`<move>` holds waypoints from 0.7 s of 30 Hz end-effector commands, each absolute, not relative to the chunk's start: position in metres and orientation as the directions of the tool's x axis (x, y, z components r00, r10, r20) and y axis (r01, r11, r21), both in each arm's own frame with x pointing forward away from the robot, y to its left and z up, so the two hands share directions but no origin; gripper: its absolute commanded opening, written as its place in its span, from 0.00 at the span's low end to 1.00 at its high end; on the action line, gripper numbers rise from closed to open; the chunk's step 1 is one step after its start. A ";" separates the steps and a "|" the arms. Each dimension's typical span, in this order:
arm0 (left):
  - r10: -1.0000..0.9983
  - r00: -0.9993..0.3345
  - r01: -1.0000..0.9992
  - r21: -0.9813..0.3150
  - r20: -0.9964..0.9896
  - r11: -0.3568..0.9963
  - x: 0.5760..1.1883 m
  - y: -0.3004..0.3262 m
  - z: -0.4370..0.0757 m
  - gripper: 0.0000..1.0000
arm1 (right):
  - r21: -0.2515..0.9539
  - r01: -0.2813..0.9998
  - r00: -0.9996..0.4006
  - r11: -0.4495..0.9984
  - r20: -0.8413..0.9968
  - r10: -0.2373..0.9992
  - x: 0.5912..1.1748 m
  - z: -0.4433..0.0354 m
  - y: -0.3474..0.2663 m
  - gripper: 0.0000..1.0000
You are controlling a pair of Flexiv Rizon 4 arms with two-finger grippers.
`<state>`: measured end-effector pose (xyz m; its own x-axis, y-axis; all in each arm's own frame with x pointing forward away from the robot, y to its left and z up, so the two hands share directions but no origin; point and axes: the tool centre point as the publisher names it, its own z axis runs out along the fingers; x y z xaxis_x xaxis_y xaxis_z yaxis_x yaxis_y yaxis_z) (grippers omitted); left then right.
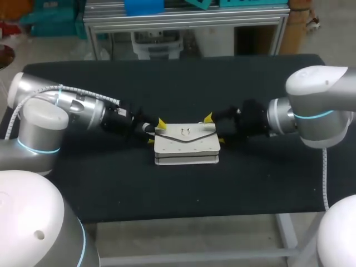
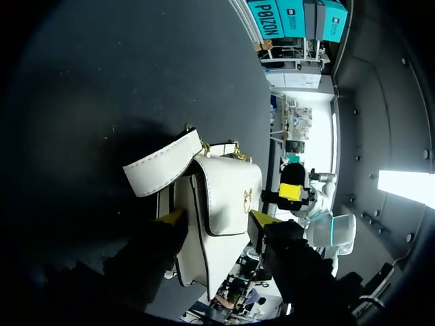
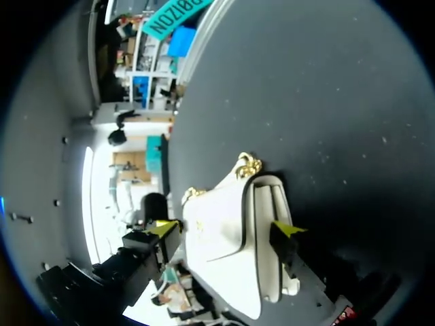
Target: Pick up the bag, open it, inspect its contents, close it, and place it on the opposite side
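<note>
A white flap bag (image 1: 186, 146) lies flat in the middle of the black table (image 1: 167, 83), with a small gold clasp on its flap. My left gripper (image 1: 156, 132) is at the bag's left end, open, its yellow tips either side of that end. My right gripper (image 1: 214, 129) is at the right end, open as well. In the left wrist view the bag (image 2: 221, 204) lies between the spread fingers of my left gripper (image 2: 217, 219), and its white strap (image 2: 163, 163) sticks out ahead. In the right wrist view the bag (image 3: 224, 251) sits between the wide-apart fingers of my right gripper (image 3: 226, 229), gold chain fittings (image 3: 248, 164) ahead.
Nothing else lies on the black table. Bare cloth shows all around the bag, to the left, to the right and toward the front edge (image 1: 183, 214).
</note>
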<state>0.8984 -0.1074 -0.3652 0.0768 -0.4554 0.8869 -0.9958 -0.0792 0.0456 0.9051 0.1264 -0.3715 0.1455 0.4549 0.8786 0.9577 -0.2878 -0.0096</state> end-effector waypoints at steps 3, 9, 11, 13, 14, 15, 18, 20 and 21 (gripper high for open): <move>-0.437 0.074 -0.996 0.044 0.897 -0.078 0.893 -0.107 -0.365 0.50 | -0.007 0.956 0.141 -0.292 0.888 0.438 0.902 -0.370 0.125 0.98; -0.431 0.086 -0.996 0.061 0.898 -0.071 0.892 -0.110 -0.373 0.59 | -0.025 0.956 0.156 -0.291 0.886 0.437 0.902 -0.377 0.130 0.91; -0.428 0.110 -0.993 0.085 0.897 -0.078 0.895 -0.111 -0.381 0.62 | -0.040 0.958 0.167 -0.285 0.884 0.436 0.902 -0.382 0.132 0.89; -0.426 0.127 -0.992 0.101 0.896 -0.082 0.897 -0.110 -0.388 0.62 | -0.052 0.958 0.176 -0.281 0.883 0.436 0.902 -0.387 0.134 0.88; -0.425 0.133 -0.991 0.108 0.895 -0.083 0.898 -0.110 -0.390 0.62 | -0.056 0.958 0.179 -0.280 0.882 0.435 0.902 -0.389 0.134 0.87; -0.425 0.139 -0.990 0.113 0.895 -0.085 0.899 -0.110 -0.392 0.63 | -0.060 0.958 0.182 -0.279 0.882 0.436 0.902 -0.390 0.134 0.86; -0.426 0.143 -0.989 0.117 0.894 -0.088 0.899 -0.110 -0.392 0.62 | -0.064 0.959 0.185 -0.278 0.881 0.436 0.902 -0.391 0.134 0.82; -0.431 0.140 -0.990 0.111 0.892 -0.092 0.898 -0.109 -0.390 0.57 | -0.067 0.959 0.187 -0.277 0.880 0.436 0.902 -0.391 0.134 0.80; -0.431 0.140 -0.990 0.110 0.891 -0.093 0.898 -0.109 -0.390 0.54 | -0.068 0.959 0.188 -0.276 0.879 0.437 0.903 -0.392 0.134 0.79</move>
<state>0.8961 -0.1060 -0.3813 0.1391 -0.4339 0.8902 -0.9898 -0.0895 0.1111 0.9006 0.1301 -0.3844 0.1878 0.4389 0.8787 0.9579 -0.2797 -0.0650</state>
